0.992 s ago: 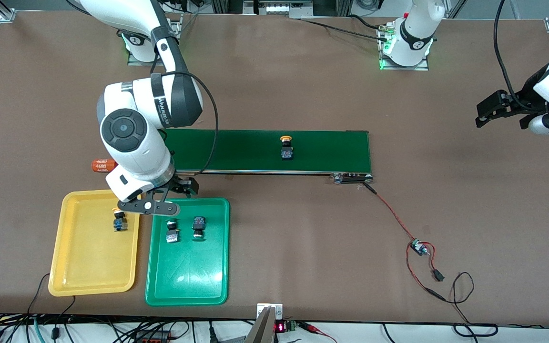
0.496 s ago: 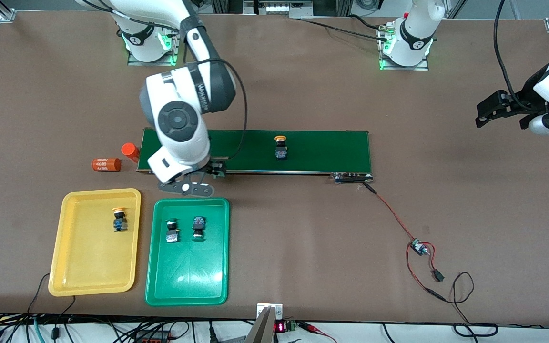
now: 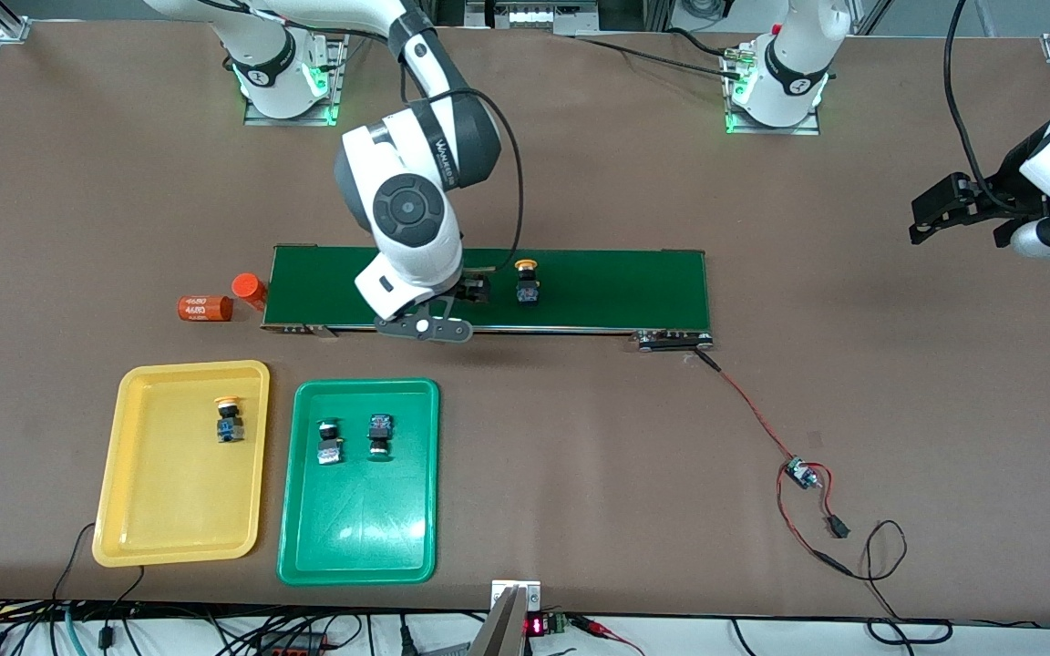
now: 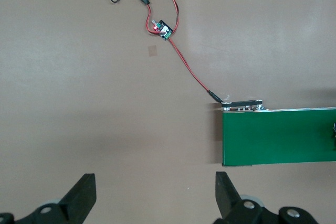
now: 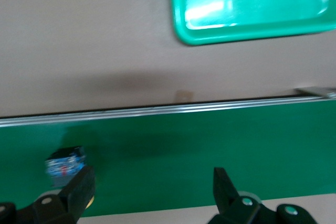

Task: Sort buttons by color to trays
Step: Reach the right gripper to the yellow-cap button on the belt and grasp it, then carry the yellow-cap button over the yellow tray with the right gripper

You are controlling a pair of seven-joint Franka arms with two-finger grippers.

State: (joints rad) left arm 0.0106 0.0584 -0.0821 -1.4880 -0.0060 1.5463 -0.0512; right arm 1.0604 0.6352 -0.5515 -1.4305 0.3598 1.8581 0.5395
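Observation:
A yellow-capped button (image 3: 526, 282) lies on the dark-green conveyor belt (image 3: 616, 290). My right gripper (image 3: 475, 292) hangs open and empty over the belt right beside it; in the right wrist view the button (image 5: 65, 163) sits just outside one finger (image 5: 79, 192) of the open gripper (image 5: 152, 192). The yellow tray (image 3: 160, 510) holds one yellow-capped button (image 3: 230, 419). The green tray (image 3: 361, 528) holds two buttons (image 3: 330, 444) (image 3: 380, 435). My left gripper (image 3: 935, 214) waits open over bare table at the left arm's end, as the left wrist view (image 4: 154, 198) shows.
Two orange cylinders (image 3: 206, 308) (image 3: 250, 290) lie by the belt's end toward the right arm's side. A red wire with a small circuit board (image 3: 798, 474) runs from the belt's other end (image 4: 278, 137) toward the front camera.
My right arm has swung from over the trays to over the belt, toward the yellow button. That button has ridden the belt a little toward the right arm's end. The left arm is still.

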